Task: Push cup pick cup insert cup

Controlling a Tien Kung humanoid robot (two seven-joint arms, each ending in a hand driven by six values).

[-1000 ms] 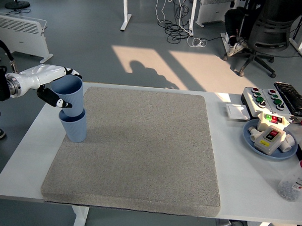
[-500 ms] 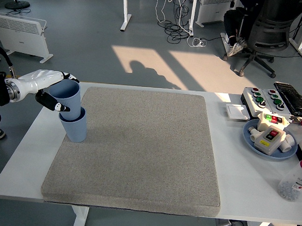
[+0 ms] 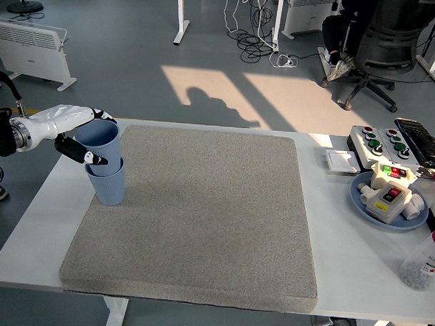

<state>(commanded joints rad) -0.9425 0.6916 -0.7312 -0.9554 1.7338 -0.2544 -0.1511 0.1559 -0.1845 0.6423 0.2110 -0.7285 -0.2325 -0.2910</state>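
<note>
Two light blue cups stand nested at the left edge of the grey mat (image 3: 194, 212). The upper cup (image 3: 102, 143) sits inside the lower cup (image 3: 108, 186), and both are upright. My left hand (image 3: 90, 136), white with black fingers, comes in from the left edge. Its fingers wrap around the upper cup near the rim, a black finger (image 3: 102, 117) over the far side and the thumb (image 3: 83, 155) across the near side. My right arm is out of the picture.
At the table's right side are a blue plate (image 3: 360, 198) holding a switch box, a button box (image 3: 379, 143), a small white square (image 3: 341, 161) and a clear bottle (image 3: 421, 267) near the edge. The white table (image 3: 44, 214) shows left of the mat.
The upper cup has sunk lower into the lower cup, with my left hand still around it. The hand has also moved slightly toward the near side of the table.
</note>
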